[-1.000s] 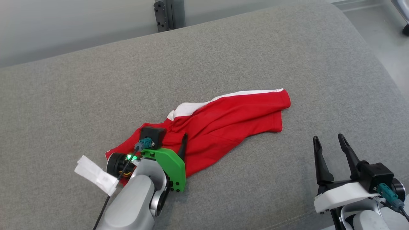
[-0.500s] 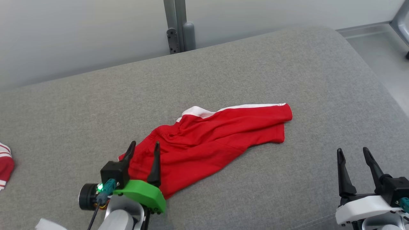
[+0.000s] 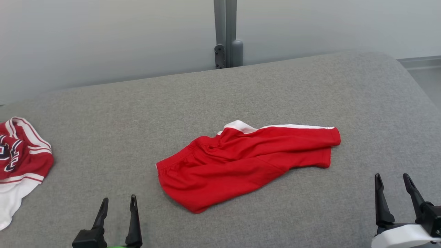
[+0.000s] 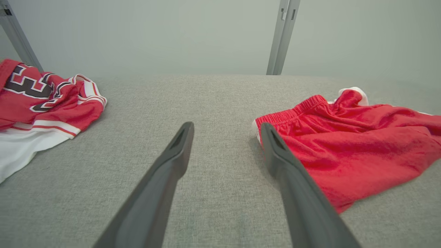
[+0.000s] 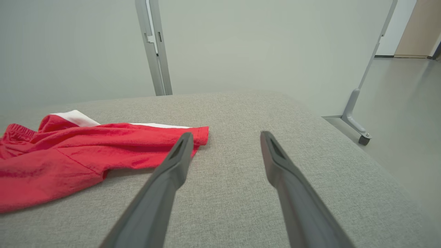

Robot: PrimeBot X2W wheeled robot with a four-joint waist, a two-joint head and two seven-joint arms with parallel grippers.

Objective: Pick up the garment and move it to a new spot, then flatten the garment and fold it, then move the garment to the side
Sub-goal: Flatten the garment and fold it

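Left gripper (image 3: 118,200) and right gripper (image 3: 392,178) hover with jaws wide and empty, shorts (image 3: 246,162) lying rumpled on the cushion (image 3: 275,89), so flattening and folding look undone.

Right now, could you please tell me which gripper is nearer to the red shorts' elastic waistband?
Left. The left gripper is just short of the waistband, toward the robot's left; the right gripper hovers beyond the leg hem at the opposite end.
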